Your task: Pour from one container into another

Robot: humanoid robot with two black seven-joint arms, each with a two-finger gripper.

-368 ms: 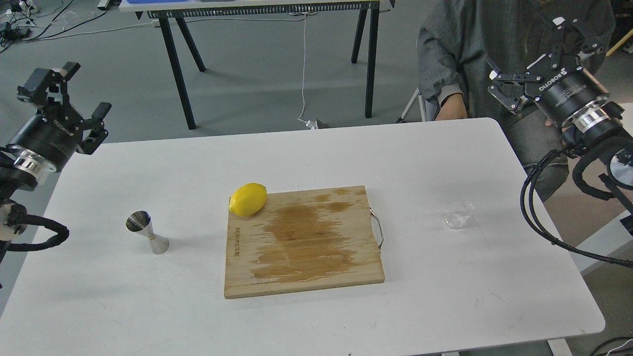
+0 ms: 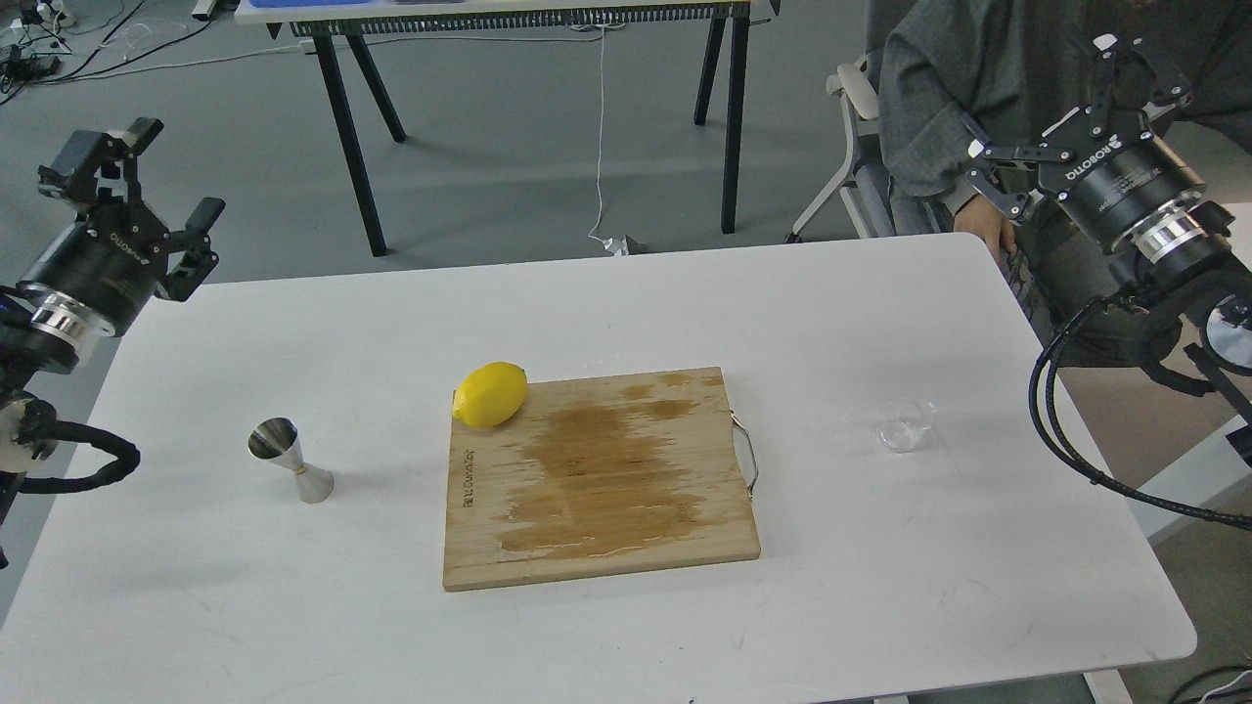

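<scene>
The clear glass cup (image 2: 907,422) stands upright on the right part of the white tabletop (image 2: 606,313), well apart from the steel jigger (image 2: 290,459), which stands upright on the left part. Between them lies a wooden cutting board (image 2: 599,479) with a dark wet stain across its middle and a thin metal handle (image 2: 746,455) on its right edge. A lemon (image 2: 491,394) sits at the board's far left corner, partly over the edge.

The left hand (image 2: 147,191) hangs in the air past the tabletop's far left corner, fingers spread apart and holding nothing. The right hand (image 2: 1056,112) hangs high beyond the far right corner, its fingers also spread wide and empty, well above and behind the cup. Neither hand touches anything (both are clear of the tabletop). A person in grey clothing (image 2: 978,78) is behind the right hand, one hand near the tabletop's far right corner
</scene>
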